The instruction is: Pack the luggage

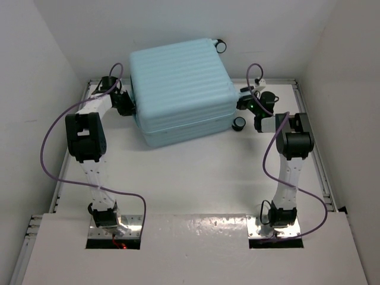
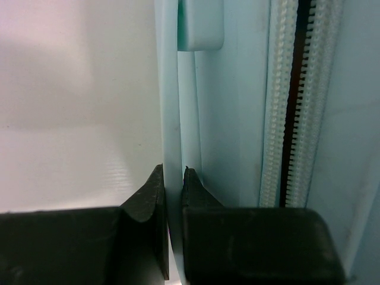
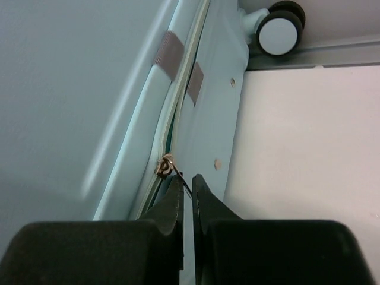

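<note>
Top external: a large pale aqua ribbed hard-shell suitcase [image 1: 178, 83] lies between the left gripper [image 1: 132, 108] and the right gripper [image 1: 242, 102]. Left wrist: the left gripper pinches a thin shell ridge [image 2: 172, 89], with the zipper track [image 2: 297, 119] to its right. Right wrist: the right gripper, closed, nips the thin dark pull [image 3: 181, 179] of the metal zipper slider [image 3: 164, 165].
</note>
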Available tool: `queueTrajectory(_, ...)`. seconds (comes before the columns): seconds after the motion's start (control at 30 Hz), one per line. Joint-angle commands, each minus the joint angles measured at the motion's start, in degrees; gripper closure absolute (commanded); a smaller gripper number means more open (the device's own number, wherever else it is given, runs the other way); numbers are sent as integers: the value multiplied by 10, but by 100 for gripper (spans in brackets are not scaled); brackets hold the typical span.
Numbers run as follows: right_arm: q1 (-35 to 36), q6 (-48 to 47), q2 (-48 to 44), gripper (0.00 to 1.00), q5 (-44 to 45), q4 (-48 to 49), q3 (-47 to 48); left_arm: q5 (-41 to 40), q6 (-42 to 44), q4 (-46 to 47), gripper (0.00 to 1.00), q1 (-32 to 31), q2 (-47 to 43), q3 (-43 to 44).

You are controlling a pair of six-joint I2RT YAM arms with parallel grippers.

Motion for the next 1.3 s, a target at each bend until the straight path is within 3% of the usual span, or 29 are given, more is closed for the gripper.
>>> queueTrajectory(0.0, -32, 48, 32, 100, 156, 69, 90, -20, 42, 30, 100, 26, 63, -6)
queueTrajectory(0.3, -3, 60, 130, 100, 163, 41, 215, -20, 53, 30, 100, 14, 63, 19)
queueTrajectory(0.33, -4, 58, 135, 93, 172, 31, 222, -20, 53, 30, 100, 14, 63, 19)
queueTrajectory(0.37, -3, 61, 142, 62, 168, 10, 231, -9, 53, 30, 100, 9, 57, 19)
queueTrajectory(0.4, -7, 57, 139, 49, 163, 2, 225, 0, 53, 35, 100, 9, 51, 19)
queueTrajectory(0.43, -9, 48, 134, 40, 156, -4, 215, 8, 53, 44, 99, 9, 46, 14)
queueTrajectory(0.5, -19, 30, 95, 32, 101, -5, 151, 26, 47, 58, 99, 9, 28, -1)
queueTrajectory(0.6, -25, 22, 41, 37, 57, -32, 53, 46, 41, 81, 100, 4, 20, -23)
queueTrajectory(0.8, -1, 29, -40, 47, -10, -86, -53, 44, 36, 81, 100, -13, 7, -57)
queueTrajectory(1.03, 28, 57, -21, 50, -86, -142, -47, 48, 36, 99, 100, -31, -33, -120)
queueTrajectory(1.13, 32, 134, 7, 59, -148, -124, -46, 54, 41, 99, 99, -31, -39, -120)
queueTrajectory(1.17, 36, 170, 3, 60, -159, -117, -55, 61, 48, 99, 97, -31, -39, -120)
queueTrajectory(1.27, 57, 150, -54, 60, -162, -103, -142, 67, 69, 99, 80, -36, -39, -90)
